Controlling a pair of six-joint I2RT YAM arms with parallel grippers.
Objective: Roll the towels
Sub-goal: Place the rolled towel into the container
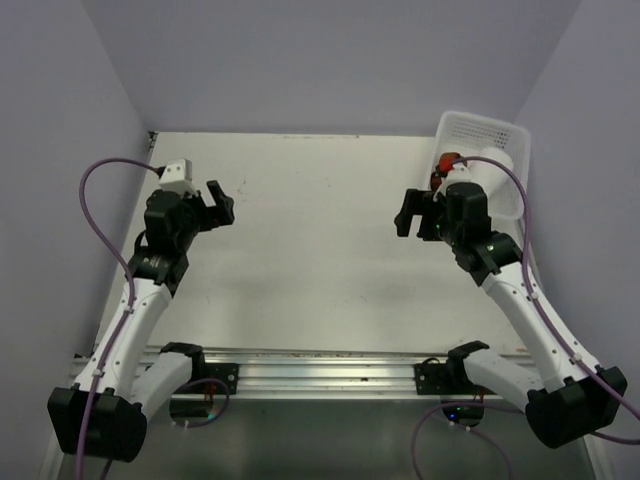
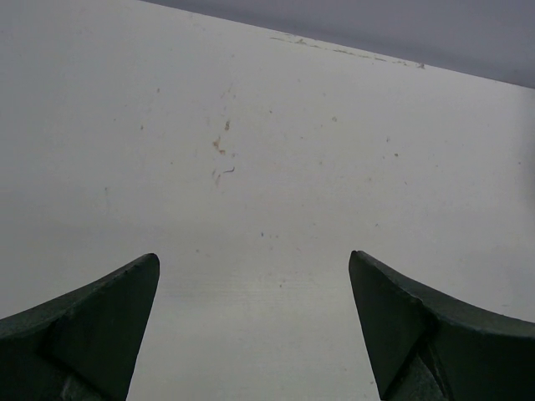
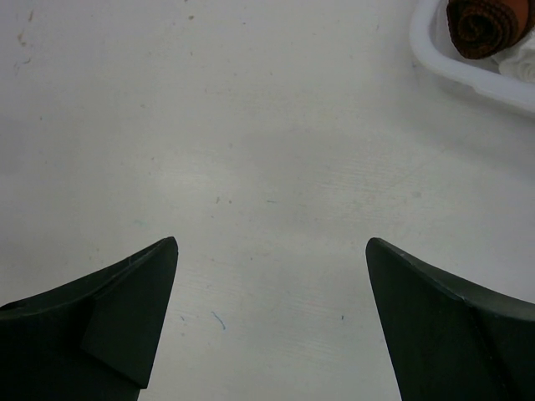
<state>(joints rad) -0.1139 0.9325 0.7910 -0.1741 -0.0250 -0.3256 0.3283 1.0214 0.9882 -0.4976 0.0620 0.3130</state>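
Note:
A rolled orange-brown towel (image 3: 483,25) lies in a white basket (image 3: 435,63) at the table's far right, with a white towel (image 3: 522,67) beside it. In the top view the basket (image 1: 470,130) holds a red-orange roll (image 1: 447,160) and a white roll (image 1: 495,160), partly hidden by my right arm. My left gripper (image 1: 222,203) is open and empty above the bare table on the left; the wrist view (image 2: 253,276) shows only table between its fingers. My right gripper (image 1: 408,213) is open and empty just left of the basket, also seen in its wrist view (image 3: 272,255).
The white table (image 1: 320,250) is walled by pale lilac panels on three sides. A metal rail (image 1: 330,370) runs along the near edge between the arm bases. Purple cables (image 1: 95,180) loop off both arms.

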